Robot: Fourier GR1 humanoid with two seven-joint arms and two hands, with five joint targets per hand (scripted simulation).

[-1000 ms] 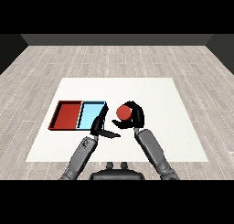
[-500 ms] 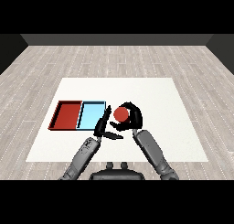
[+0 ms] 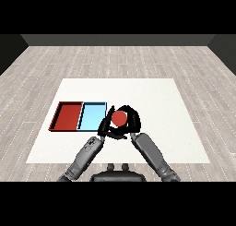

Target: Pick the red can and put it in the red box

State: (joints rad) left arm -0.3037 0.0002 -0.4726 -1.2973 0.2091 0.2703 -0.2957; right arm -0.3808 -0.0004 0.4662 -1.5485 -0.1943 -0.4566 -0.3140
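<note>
Surface: a white table (image 3: 152,105), rectangular, set on a floor (image 3: 138,59) of pale grey wood-look planks. A dark wall band closes the far side of the room. The tabletop is plain and unmarked.

Two shallow trays lie side by side near the table's left part, touching along one long edge. The red tray (image 3: 67,116) is the outer one, toward the left. The light blue tray (image 3: 92,116) sits just to its right. Both lie flat, and nothing is seen inside either of them.

The red can (image 3: 120,118) is just right of the light blue tray, outside both trays and near the front-middle of the table. It stands upright: its round red top faces up toward the camera, so the long axis runs vertically. Its sides are mostly hidden by fingers. Whether its base rests on the table or is lifted clear cannot be told.

Right hand (image 3: 131,121): fingers and thumb curled round the can, closed on it from the right and far side. The grey forearm runs in from the lower right.

Left hand (image 3: 105,124): fingers curled in round the can's left and near side, lying close beside the can's left side at the blue tray's near right corner. Contact with the can cannot be confirmed.
</note>
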